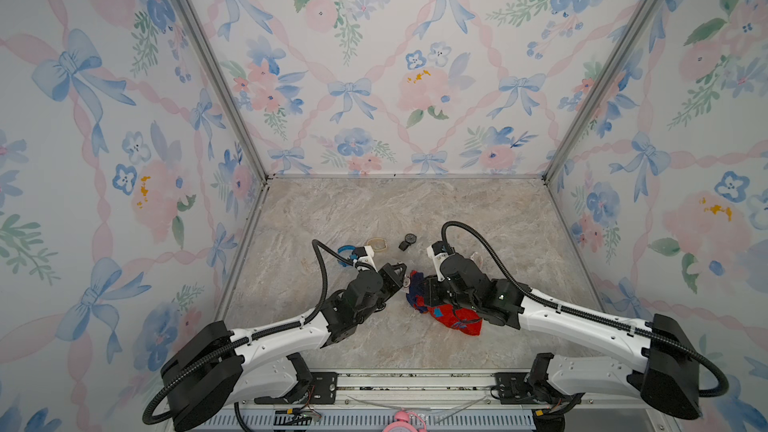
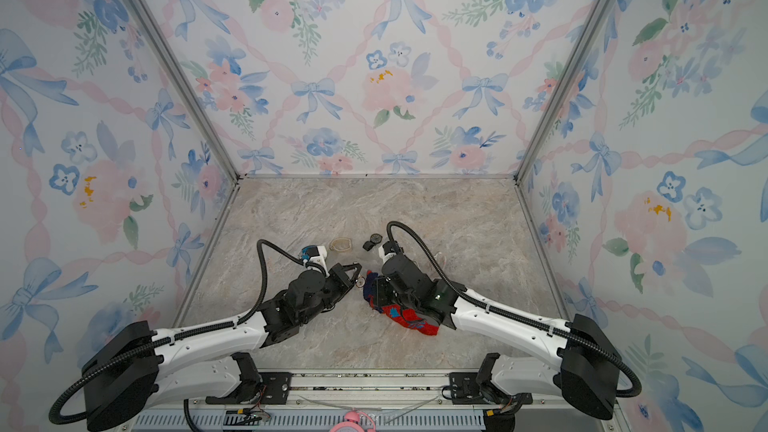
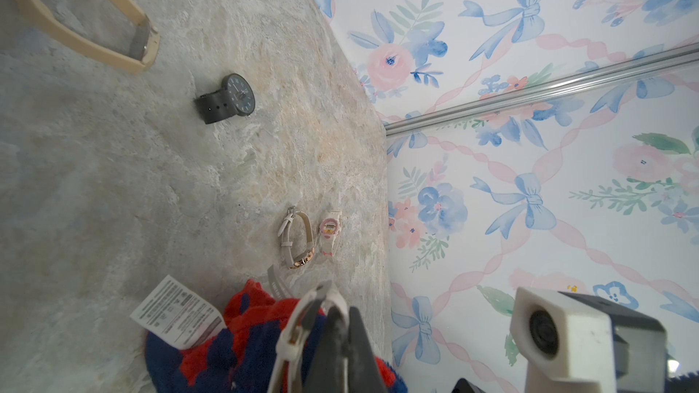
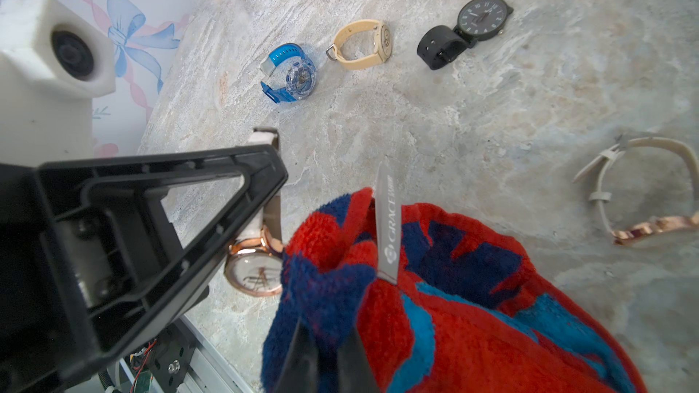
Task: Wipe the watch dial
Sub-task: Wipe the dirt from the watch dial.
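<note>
My left gripper [image 3: 340, 313] is shut on the white strap [image 3: 299, 319] of a rose-gold watch. Its white dial [image 4: 254, 274] faces the right wrist camera, just under the left gripper's black finger [image 4: 189, 202]. My right gripper [image 4: 327, 330] is shut on a bunched red and blue cloth [image 4: 454, 296]. The cloth's dark blue fold lies against the dial's edge. In both top views the two grippers meet mid-table, with the watch [image 1: 406, 282] [image 2: 360, 282] between them and the cloth [image 1: 453, 320] [image 2: 409, 317] trailing under the right arm.
Other watches lie on the marble table [image 1: 374, 209]: a black one [image 1: 409, 240] [image 4: 469, 28], a beige one [image 1: 377, 244] [image 4: 363, 45], a blue one [image 4: 291, 73], a pale-strap one [image 3: 297, 238] and a pink digital one [image 3: 330, 230]. Flowered walls enclose three sides.
</note>
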You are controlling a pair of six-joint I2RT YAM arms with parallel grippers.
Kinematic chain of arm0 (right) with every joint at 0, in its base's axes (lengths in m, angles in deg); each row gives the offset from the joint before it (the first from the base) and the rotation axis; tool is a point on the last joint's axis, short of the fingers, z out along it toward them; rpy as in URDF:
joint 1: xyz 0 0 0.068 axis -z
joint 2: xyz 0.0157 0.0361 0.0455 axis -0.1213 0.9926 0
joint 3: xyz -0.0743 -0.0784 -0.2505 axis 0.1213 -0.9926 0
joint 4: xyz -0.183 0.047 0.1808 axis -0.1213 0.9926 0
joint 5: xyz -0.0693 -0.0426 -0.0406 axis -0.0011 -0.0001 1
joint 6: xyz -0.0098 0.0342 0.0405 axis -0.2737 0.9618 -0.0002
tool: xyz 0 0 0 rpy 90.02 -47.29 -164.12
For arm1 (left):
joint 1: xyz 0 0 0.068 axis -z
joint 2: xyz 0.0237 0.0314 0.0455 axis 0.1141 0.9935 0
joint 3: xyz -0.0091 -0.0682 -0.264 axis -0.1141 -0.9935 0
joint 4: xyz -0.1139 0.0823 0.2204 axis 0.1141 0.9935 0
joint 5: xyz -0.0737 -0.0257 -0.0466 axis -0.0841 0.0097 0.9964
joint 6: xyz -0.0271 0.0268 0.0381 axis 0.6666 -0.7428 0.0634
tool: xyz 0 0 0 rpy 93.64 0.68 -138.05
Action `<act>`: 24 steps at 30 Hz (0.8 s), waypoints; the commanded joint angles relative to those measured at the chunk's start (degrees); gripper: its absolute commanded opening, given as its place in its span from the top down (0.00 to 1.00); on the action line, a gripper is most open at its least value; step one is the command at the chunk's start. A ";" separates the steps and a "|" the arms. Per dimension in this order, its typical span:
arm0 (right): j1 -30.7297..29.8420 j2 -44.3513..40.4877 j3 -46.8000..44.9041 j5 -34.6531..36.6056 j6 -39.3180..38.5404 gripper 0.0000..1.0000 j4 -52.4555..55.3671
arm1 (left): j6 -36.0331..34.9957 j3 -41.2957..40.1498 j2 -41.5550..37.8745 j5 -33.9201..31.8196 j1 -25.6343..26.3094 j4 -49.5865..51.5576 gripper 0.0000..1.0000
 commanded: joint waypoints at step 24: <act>-2.88 5.54 6.01 -3.54 -0.63 1.00 -2.76 | 0.47 1.00 -0.80 -1.72 0.19 0.87 1.00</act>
